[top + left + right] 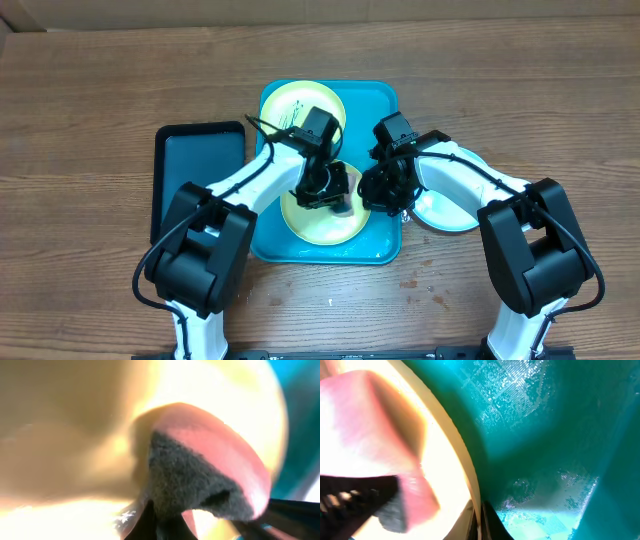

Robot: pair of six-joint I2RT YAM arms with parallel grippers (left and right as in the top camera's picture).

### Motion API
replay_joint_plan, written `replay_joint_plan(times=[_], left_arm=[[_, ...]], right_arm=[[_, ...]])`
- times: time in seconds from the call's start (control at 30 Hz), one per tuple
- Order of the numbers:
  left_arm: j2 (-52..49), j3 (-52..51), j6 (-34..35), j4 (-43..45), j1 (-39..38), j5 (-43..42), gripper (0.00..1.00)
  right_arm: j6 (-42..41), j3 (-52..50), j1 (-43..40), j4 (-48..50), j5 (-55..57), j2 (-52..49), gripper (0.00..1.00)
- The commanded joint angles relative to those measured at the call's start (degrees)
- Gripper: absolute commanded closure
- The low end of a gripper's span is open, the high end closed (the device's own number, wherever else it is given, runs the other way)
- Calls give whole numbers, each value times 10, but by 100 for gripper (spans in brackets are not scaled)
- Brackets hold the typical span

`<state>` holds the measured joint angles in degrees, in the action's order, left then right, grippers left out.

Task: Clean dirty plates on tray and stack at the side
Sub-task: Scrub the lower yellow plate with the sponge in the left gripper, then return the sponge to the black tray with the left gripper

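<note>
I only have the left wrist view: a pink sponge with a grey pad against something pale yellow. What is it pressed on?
Observer: Overhead, the left gripper holds the sponge on the near plate, which lies in the turquoise tray.
Reviewer: Other plates?
Observer: Two. The far plate, with a dark scribble, is at the tray's far end. The third plate is on the table right of the tray.
Reviewer: And the right arm?
Observer: The right gripper is at the near plate's right rim; its grip is unclear.

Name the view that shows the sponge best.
Left wrist: the sponge sits close up, pink with a dark grey face. Right wrist shows only a blurred pink part; overhead, the left end effector hides it.
</note>
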<state>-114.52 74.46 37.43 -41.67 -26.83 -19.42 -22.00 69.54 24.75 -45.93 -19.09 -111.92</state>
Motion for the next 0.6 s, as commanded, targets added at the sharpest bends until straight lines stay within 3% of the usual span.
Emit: replay_joint_plan(times=[0.0,0.1,0.23,0.4,0.47,0.57], left_arm=[[-28,16,14,-68,32,184,96],[-28,36,-2,-116,35,270,96],[-28,68,-6,-179,35,323,96],[-23,146,-14,-252,44,264,96],[-7,186,-59,-274,49,208,96],[26,224,-93,-301,60,209,96]], right_arm=[[8,-9,-3,-9,55,-20,96],[8,-9,-3,-9,55,-20,96],[8,-9,-3,-9,55,-20,96],[8,-9,-3,-10,55,-20,96],[8,-9,-3,-11,55,-20,96],[8,-9,-3,-12,55,-20,96]])
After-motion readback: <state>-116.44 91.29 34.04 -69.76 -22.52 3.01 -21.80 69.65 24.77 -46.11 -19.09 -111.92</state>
